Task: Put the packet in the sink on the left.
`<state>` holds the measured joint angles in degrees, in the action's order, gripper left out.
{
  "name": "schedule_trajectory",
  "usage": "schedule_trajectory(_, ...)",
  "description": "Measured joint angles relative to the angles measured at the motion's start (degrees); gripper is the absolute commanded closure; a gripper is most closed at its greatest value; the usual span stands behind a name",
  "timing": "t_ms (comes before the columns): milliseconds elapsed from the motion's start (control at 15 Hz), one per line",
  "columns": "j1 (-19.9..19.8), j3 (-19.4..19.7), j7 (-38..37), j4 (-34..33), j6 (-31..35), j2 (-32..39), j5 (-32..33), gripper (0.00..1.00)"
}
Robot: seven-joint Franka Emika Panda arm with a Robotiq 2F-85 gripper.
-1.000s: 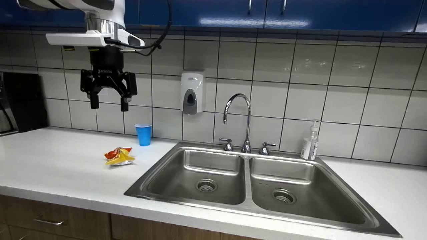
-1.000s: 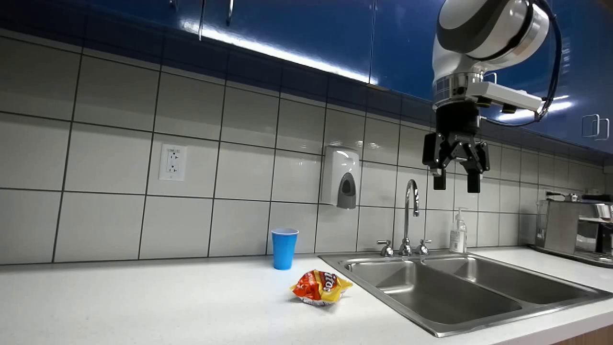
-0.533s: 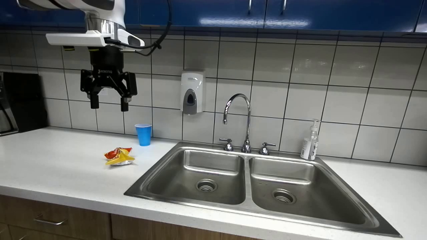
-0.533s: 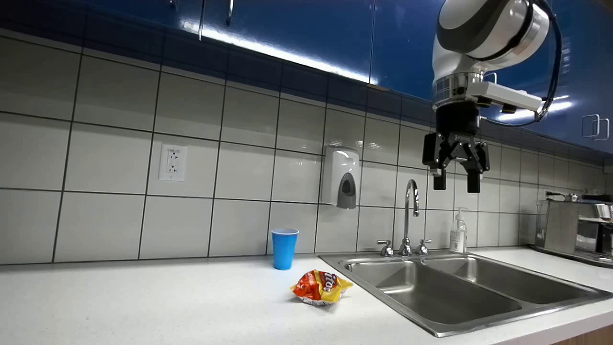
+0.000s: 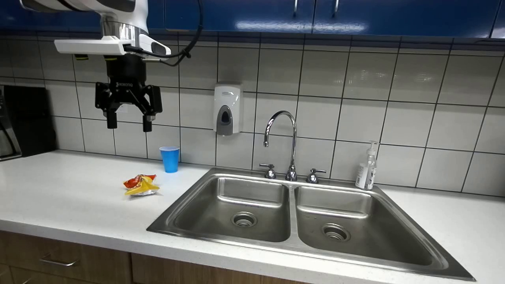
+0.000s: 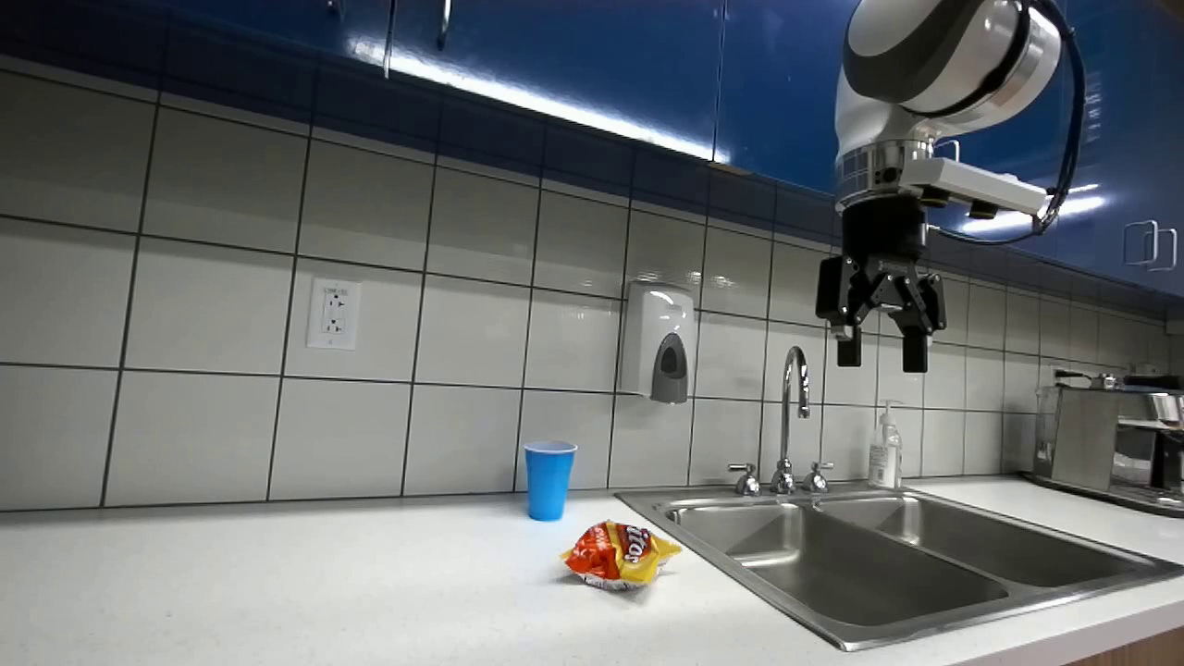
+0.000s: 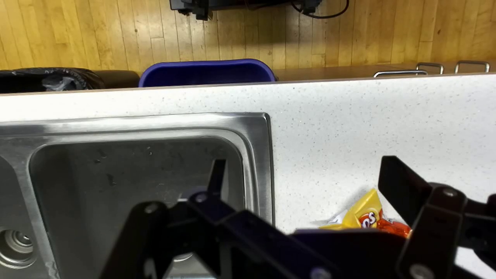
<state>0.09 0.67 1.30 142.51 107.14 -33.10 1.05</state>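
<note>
Sitting at zero progress, I'd say: gripper hangs spread and empty, packet lies left of the left sink, so grab, carry and drop all remain.

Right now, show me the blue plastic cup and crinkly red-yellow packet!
Blue plastic cup (image 6: 549, 483), in an exterior view: its side.
Crinkly red-yellow packet (image 5: 143, 186), in an exterior view: its yellow part.

Zero visible change tbh — both exterior views match their earlier shots, far as eye can tell. Wrist view comes with current shot only — so can't say if anything shifted from that angle.
</note>
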Motion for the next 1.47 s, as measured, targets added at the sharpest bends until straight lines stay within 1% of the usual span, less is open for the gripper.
schedule_trajectory(400, 0.3, 0.0, 1.3, 0.0, 0.0, 0.3, 0.0, 0.0)
schedule_trajectory(933, 4.4, 0.0, 9.2, 0.0, 1.0, 1.6, 0.0, 0.0)
schedule_trajectory(1200, 7.2, -0.1, 12.9, 0.0, 2.5, 4.2, 0.0, 0.0)
schedule_trajectory(1467, 9.2, -0.4, 15.3, -0.5, 5.8, 9.3, 0.0, 0.0)
